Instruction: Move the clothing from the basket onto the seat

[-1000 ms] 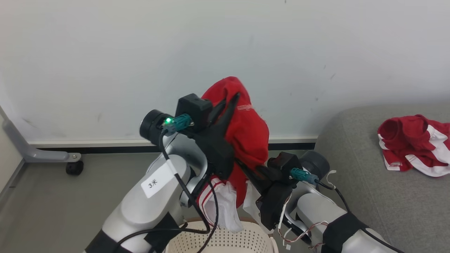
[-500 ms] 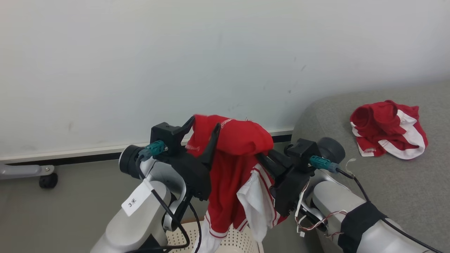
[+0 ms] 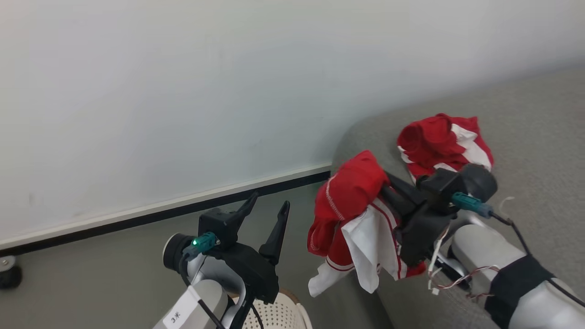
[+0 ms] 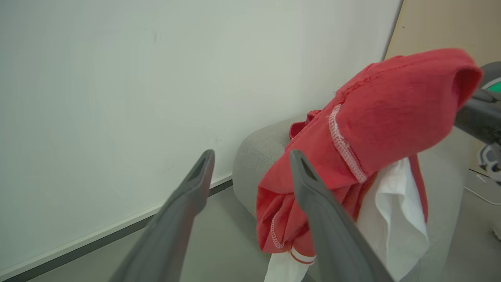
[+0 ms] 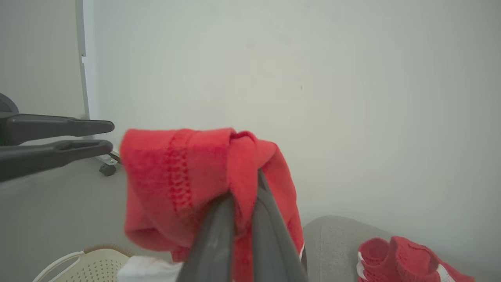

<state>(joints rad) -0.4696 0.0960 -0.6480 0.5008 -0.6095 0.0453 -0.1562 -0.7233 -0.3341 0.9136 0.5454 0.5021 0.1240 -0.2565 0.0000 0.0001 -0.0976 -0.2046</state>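
**A:** Clothing (image 3: 354, 192) status at that moment? Where was each piece?

**B:** Two red pieces. The held garment (image 3: 347, 205) hung off the right gripper (image 3: 388, 185), bunched over its fingertips, with a white panel and striped hem drooping below. It was up in the air at the rounded end of the sofa (image 3: 525, 137), over the edge. The second garment (image 3: 443, 141) lay crumpled on the sofa seat, just beyond the right wrist.

**A:** Right jaws?

**B:** Clamped on the held garment. In the right wrist view both fingers (image 5: 215, 239) were pressed nearly together, with a red fold pinched between them.

**A:** Left side?

**B:** The left gripper (image 3: 269, 201) was spread wide and gripping nothing, apart from the cloth on its right. It sat low, above the basket (image 3: 292, 315), with its fingers pointing toward the white wall (image 3: 183, 91).

**A:** Basket contents?

**B:** Couldn't say. The head view caught a slice of perforated wall and brown rim at its bottom edge. The right wrist view had something white by the rim. It was possibly the hanging panel, but it was too blurred to call.

**A:** Hem touching the sofa?

**B:** Close to the sofa's end face, over grey floor (image 3: 91, 274). I could not tell whether they touched.
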